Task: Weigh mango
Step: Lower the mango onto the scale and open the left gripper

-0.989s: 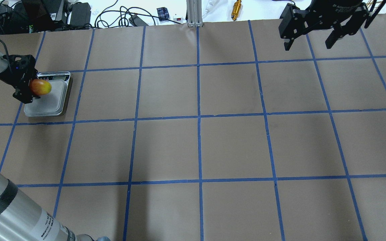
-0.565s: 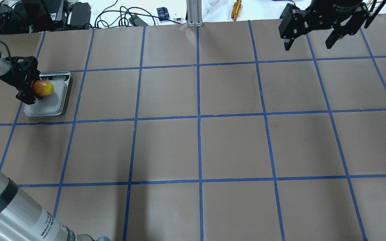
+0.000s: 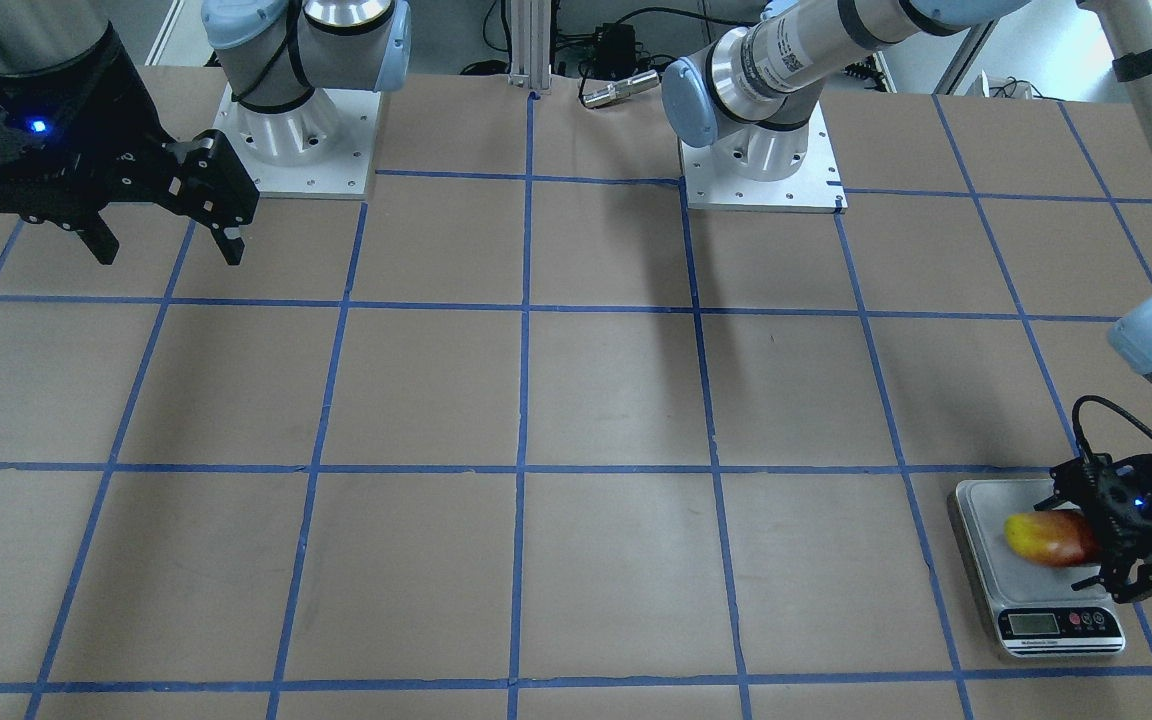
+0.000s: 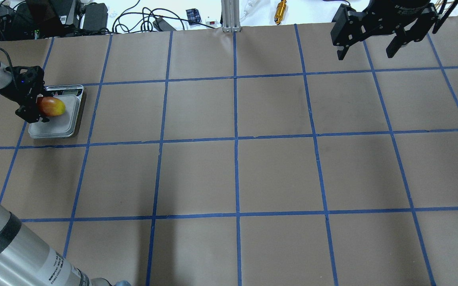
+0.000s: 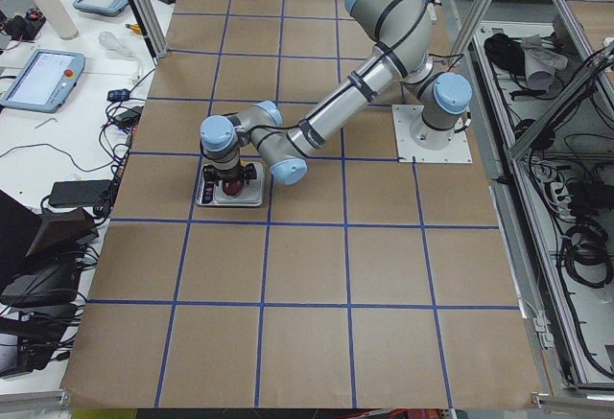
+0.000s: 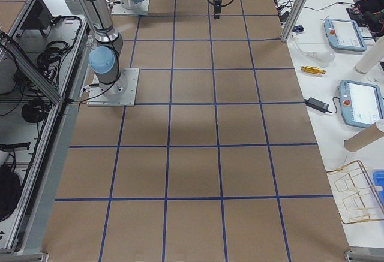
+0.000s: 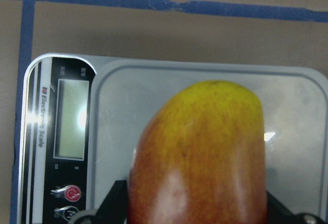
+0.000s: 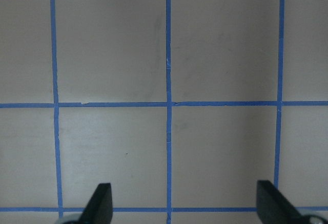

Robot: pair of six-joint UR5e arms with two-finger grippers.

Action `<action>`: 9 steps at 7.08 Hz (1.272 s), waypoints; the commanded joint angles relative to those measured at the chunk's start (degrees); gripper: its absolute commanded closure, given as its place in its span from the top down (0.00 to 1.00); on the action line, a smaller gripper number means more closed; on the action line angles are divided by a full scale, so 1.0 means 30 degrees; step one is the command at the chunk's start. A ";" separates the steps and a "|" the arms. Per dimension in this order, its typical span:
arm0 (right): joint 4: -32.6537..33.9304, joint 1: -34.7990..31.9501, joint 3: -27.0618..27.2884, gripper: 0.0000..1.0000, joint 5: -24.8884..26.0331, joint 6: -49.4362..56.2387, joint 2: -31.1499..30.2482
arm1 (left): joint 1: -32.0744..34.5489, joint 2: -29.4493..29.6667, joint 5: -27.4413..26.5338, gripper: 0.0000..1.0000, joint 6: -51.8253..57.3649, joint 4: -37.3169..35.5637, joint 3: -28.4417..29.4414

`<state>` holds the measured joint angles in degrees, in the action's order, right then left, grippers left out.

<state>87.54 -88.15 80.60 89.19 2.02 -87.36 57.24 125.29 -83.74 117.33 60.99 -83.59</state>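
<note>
Left gripper opening around red end of mango, fingers spread on both sides. Mango lying lengthwise, yellow tip pointing out over grey platform of scale. Cannot tell whether fruit is touching platform. Scale display catching glare, digits not readable. Scale sitting on robot's left part of taped-grid table. Right gripper hanging well apart over far right squares, jaws spread wide, gripping nothing.
</note>
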 commanded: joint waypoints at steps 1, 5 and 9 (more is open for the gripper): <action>0.0000 0.0000 0.0000 1.00 0.0006 0.0000 0.0000 | -0.0064 -0.2197 -0.0152 1.00 -0.0144 0.2674 0.0469; 0.0000 0.0000 0.0000 1.00 0.0006 0.0000 -0.0001 | -0.0358 -0.7733 -0.2098 1.00 -0.3539 1.0471 0.0384; 0.0000 0.0029 0.0000 1.00 0.0007 0.0000 -0.0029 | -0.0154 -1.1669 -0.2264 1.00 -1.0248 1.4416 -0.0316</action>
<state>87.54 -88.14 80.60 89.20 2.02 -87.39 56.42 92.90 -91.01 96.24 102.38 -83.55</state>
